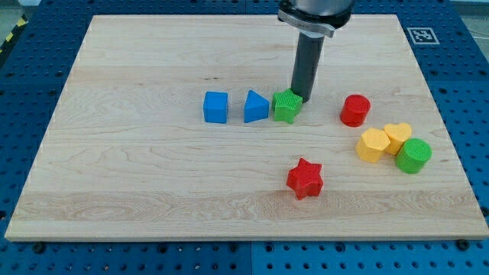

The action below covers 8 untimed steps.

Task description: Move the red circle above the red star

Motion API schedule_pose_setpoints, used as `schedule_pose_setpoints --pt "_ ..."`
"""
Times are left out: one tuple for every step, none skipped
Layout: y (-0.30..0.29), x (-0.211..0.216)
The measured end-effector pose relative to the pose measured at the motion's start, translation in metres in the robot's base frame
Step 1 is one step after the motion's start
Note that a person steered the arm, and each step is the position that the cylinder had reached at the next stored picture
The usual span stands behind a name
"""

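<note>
Plainly, red circle (355, 110), upright squat cylinder

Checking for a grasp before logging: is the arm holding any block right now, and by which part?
Nothing is held. My tip is a bare rod end beside the green star, at its upper right edge; the red circle sits apart.

A: Where is my tip (299, 98) right now?

B: At the upper right edge of the green star (287, 107), touching it or just beside. A blue triangle (256, 107) and a blue cube (216, 107) line up to that star's left.

A: I see the red circle (354, 111) off to the view's right of my tip, apart from it. The red star (305, 179) lies nearer the view's bottom.

B: Yes. On the desk (137, 168) at right, a yellow hexagon (373, 145), yellow heart (397, 136) and green cylinder (413, 156) cluster together.
</note>
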<state>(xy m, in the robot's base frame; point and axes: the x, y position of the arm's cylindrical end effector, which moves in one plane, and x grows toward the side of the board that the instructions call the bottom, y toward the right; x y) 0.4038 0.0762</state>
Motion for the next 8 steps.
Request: schedule_pose_setpoints --pt "-0.012 -0.003" --pt "-0.004 -0.018" --pt "0.041 -0.031" --pt "0.082 -0.028" --pt "0.093 -0.01" --pt "0.097 0.009" --pt "0.109 0.015" --pt "0.119 0.015"
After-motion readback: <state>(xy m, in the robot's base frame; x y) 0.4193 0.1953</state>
